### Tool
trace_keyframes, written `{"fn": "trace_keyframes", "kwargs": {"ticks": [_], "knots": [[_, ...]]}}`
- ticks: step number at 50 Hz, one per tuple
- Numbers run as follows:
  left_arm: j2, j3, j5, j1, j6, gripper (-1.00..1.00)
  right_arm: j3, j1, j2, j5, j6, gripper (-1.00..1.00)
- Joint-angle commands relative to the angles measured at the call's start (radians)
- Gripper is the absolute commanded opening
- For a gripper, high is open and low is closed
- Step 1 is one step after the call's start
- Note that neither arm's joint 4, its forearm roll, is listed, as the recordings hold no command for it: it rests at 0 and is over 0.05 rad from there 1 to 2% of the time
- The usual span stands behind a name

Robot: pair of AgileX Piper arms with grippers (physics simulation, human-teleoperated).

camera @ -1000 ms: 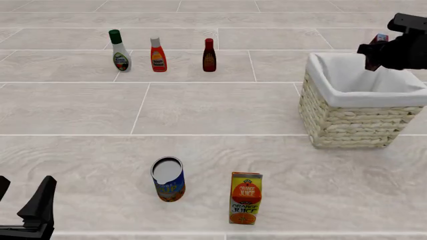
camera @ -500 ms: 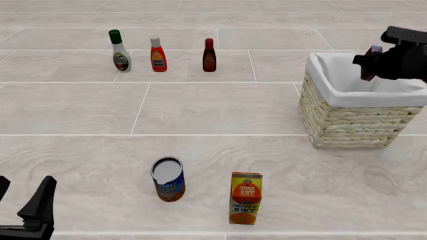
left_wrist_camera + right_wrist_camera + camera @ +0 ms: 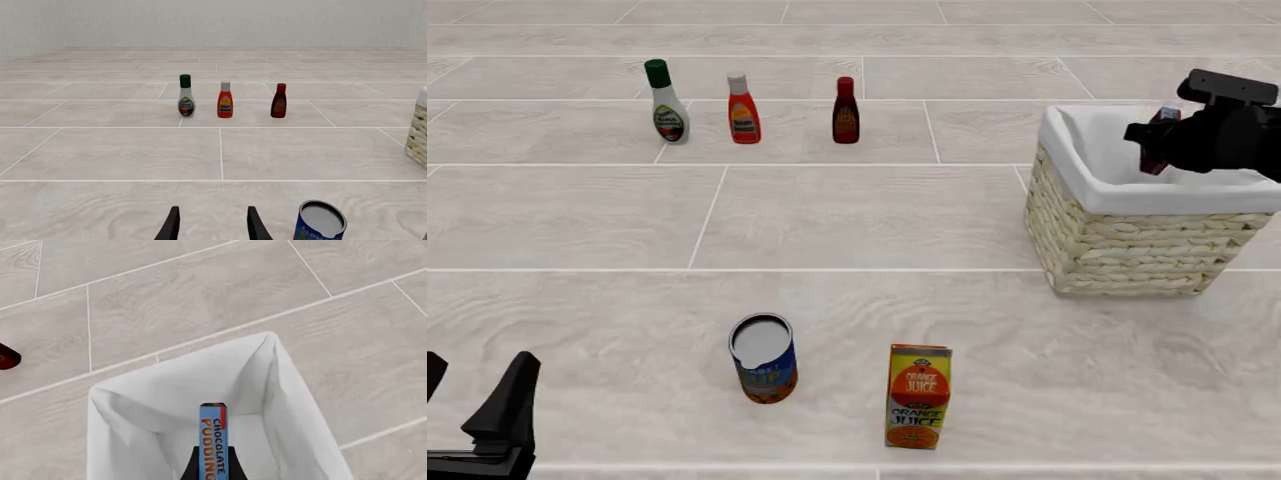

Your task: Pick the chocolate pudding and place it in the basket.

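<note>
The right gripper (image 3: 213,467) clamps the small blue-edged chocolate pudding box (image 3: 213,440) over the cream wicker, white-lined basket (image 3: 133,405). Best lower centrally before releasing. The left gripper (image 3: 212,225) idles agape.

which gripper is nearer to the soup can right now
Left. The left gripper sits at the near left edge of the table, open, with the can off to its right. The right gripper is far off over the basket, holding the chocolate pudding.
</note>
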Motion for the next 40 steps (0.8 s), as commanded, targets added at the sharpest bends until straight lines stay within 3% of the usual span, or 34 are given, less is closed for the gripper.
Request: {"fn": "trace_keyframes", "kwargs": {"ticks": [1,13,14,40], "knots": [[0.0,0.0,0.0,0.0,0.0,1.0,-0.006,0.003,0.017,0.005,0.019,-1.0],[-0.001,0.0,0.0,0.0,0.0,1.0,-0.026,0.014,0.03,0.021,0.038,-1.0],[-0.001,0.0,0.0,0.001,0.0,1.0,-0.029,0.014,0.03,0.024,0.041,1.0],[0.0,0.0,0.0,0.0,0.0,1.0,-0.03,0.032,0.014,0.026,0.048,1.0]]}}
